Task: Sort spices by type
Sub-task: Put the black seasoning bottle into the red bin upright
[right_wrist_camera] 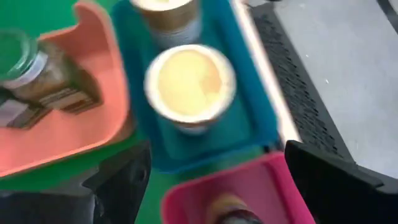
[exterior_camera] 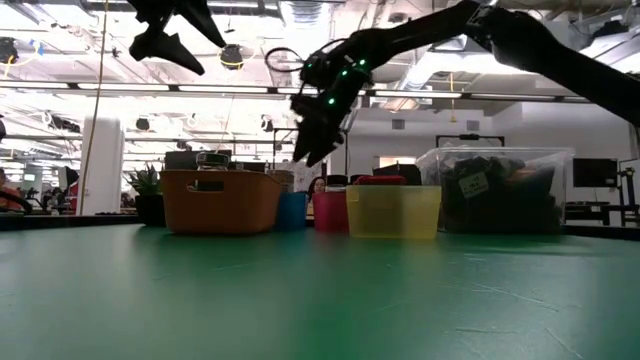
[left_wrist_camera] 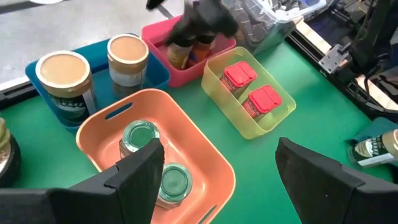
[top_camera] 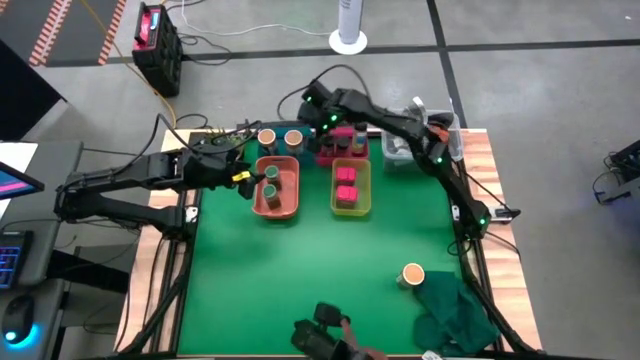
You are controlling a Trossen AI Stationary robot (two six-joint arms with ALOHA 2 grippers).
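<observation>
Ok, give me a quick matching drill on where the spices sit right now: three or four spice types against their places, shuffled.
Things:
1. green-topped jars
2. red-lidded boxes
3. two tan-topped jars
4. lone tan-topped jar

Places:
A. blue tray
B. bare green mat, near the green cloth
C. orange tray
D. yellow tray

Pairs: 1-C, 2-D, 3-A, 4-B
</observation>
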